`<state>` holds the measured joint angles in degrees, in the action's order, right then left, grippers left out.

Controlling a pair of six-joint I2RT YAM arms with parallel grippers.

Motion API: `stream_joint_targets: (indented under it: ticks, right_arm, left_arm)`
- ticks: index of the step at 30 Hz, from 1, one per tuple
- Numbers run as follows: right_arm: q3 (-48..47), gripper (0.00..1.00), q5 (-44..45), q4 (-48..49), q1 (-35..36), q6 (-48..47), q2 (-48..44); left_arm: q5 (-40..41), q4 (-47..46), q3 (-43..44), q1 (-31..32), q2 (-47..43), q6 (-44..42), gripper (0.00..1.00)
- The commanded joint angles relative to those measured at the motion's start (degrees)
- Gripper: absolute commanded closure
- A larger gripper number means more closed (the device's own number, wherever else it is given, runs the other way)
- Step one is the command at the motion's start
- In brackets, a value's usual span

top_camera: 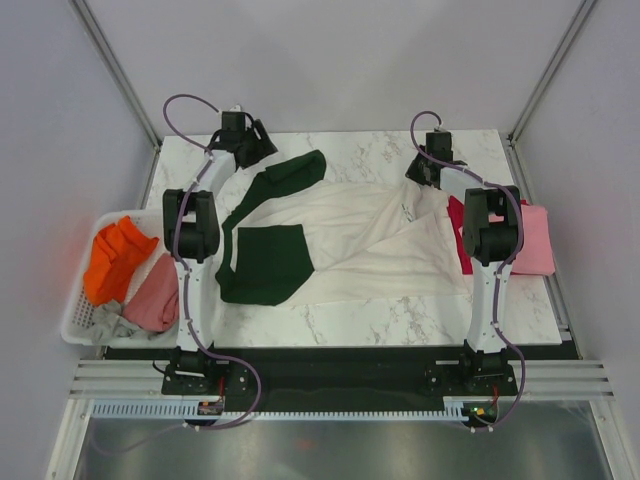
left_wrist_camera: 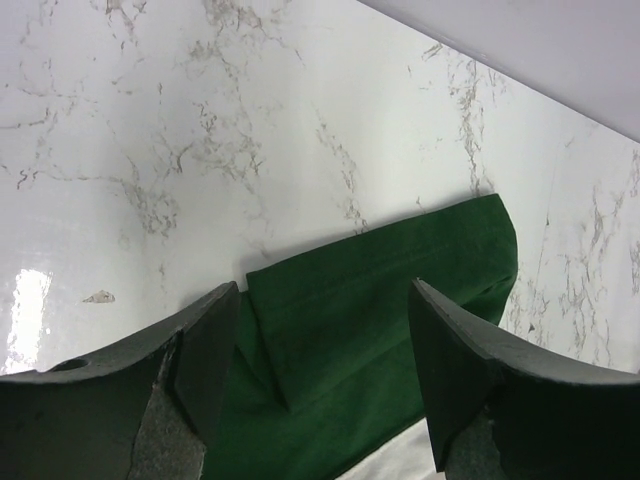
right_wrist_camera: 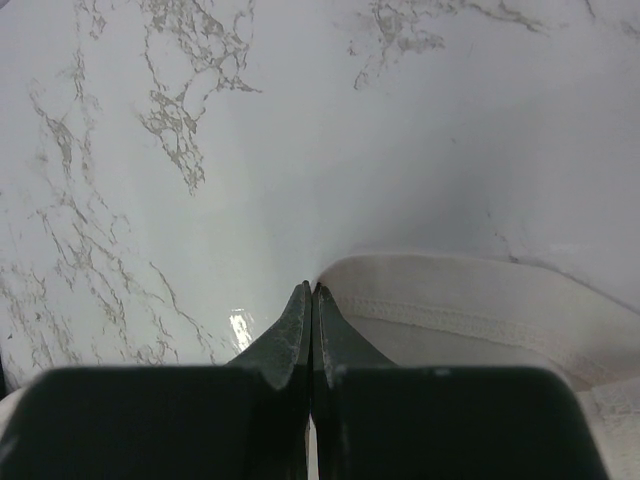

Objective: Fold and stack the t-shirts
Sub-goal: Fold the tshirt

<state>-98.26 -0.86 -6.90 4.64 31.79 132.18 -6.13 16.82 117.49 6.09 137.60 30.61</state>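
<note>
The large cream t-shirt (top_camera: 350,240) with dark green sleeves lies spread across the middle of the table. One green sleeve (top_camera: 290,172) points to the back left, and the other (top_camera: 265,262) lies folded flat at the front left. My left gripper (top_camera: 262,145) (left_wrist_camera: 322,300) hovers open over the back sleeve (left_wrist_camera: 400,290), its jaws astride it and apart from it. My right gripper (top_camera: 428,172) (right_wrist_camera: 313,288) is shut on the cream shirt's hem (right_wrist_camera: 470,310), held just off the marble at the back right. Crimson (top_camera: 460,235) and pink (top_camera: 535,240) t-shirts lie stacked at the right.
A white slatted basket (top_camera: 75,325) hangs off the table's left edge with orange (top_camera: 115,255), dusty-rose (top_camera: 155,295) and grey (top_camera: 110,320) shirts in it. Grey walls close in the back and both sides. Bare marble (top_camera: 380,315) shows along the front.
</note>
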Motion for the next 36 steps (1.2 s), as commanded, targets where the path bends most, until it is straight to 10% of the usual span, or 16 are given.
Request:
stream_joint_targets:
  ticks: [1,27,36]
  right_arm:
    - [0.26,0.99,-0.89,1.89,-0.34,0.73,-1.84]
    - [1.22,0.99,-2.56,3.03,-0.69,1.78,-1.75]
    - [1.75,0.99,-3.09,3.38,-1.13,2.22,-2.45]
  left_arm:
    - [-0.99,2.25,3.79,-0.20,1.97,-2.40,0.25]
    - [-5.47,7.09,10.73,-0.11,9.61,0.77,0.51]
    - [-13.02,1.12,16.02,-2.75,13.31,3.40,0.98]
